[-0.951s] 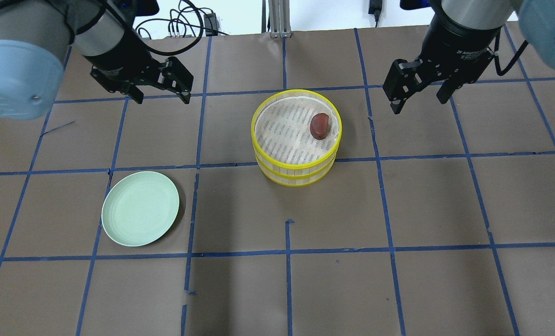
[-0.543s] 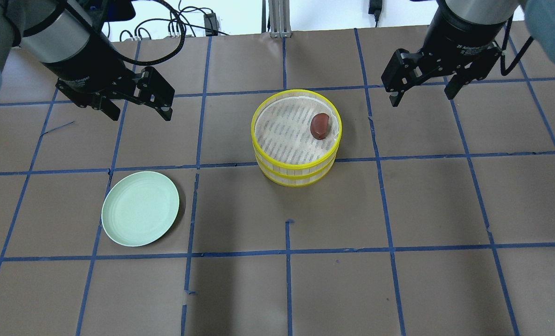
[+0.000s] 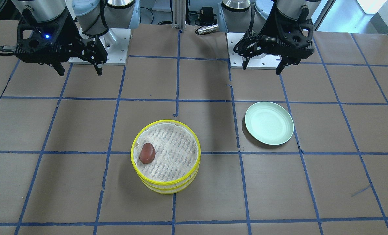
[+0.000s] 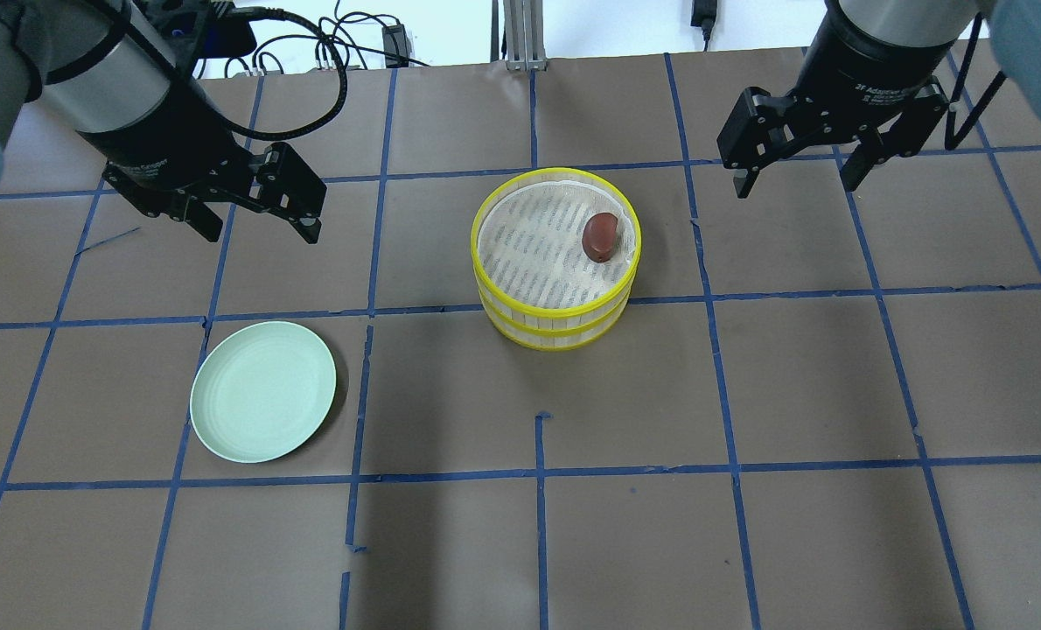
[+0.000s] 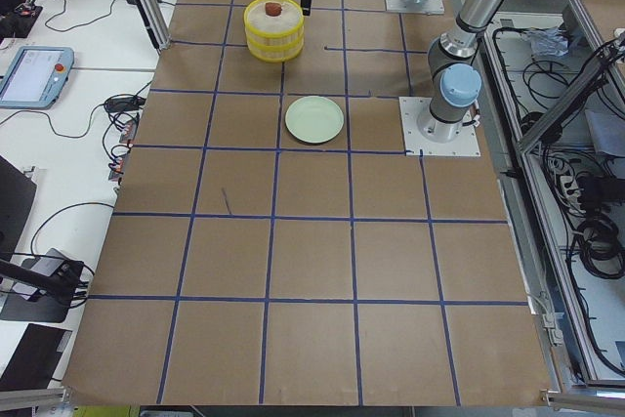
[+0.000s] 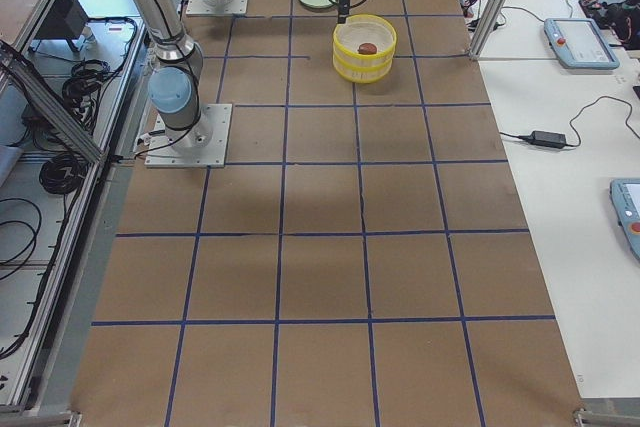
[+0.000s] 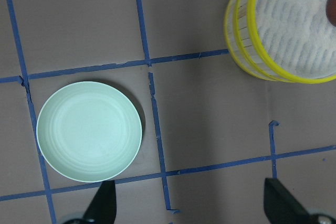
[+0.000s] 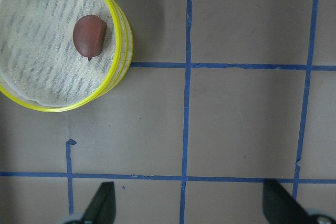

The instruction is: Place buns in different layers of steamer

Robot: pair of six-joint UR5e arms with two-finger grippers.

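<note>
The two yellow-rimmed steamer layers (image 4: pixel 557 319) stand stacked at the table's middle, also in the front view (image 3: pixel 166 186). The reddish-brown bun (image 4: pixel 599 235) lies on the top layer's cloth, near its right side; it shows too in the front view (image 3: pixel 147 152) and the right wrist view (image 8: pixel 89 34). The white bun is hidden or out of view. My left gripper (image 4: pixel 254 226) hangs open and empty, high, left of the steamer and behind the plate. My right gripper (image 4: pixel 798 179) hangs open and empty, high, right of the steamer.
A pale green plate (image 4: pixel 263 389) lies bare at the front left, also in the left wrist view (image 7: pixel 89 131). Blue tape lines grid the brown table. Cables lie beyond the far edge.
My left gripper has swung left and slightly toward the front. My right gripper has turned. The steamer, bun and plate have not moved.
</note>
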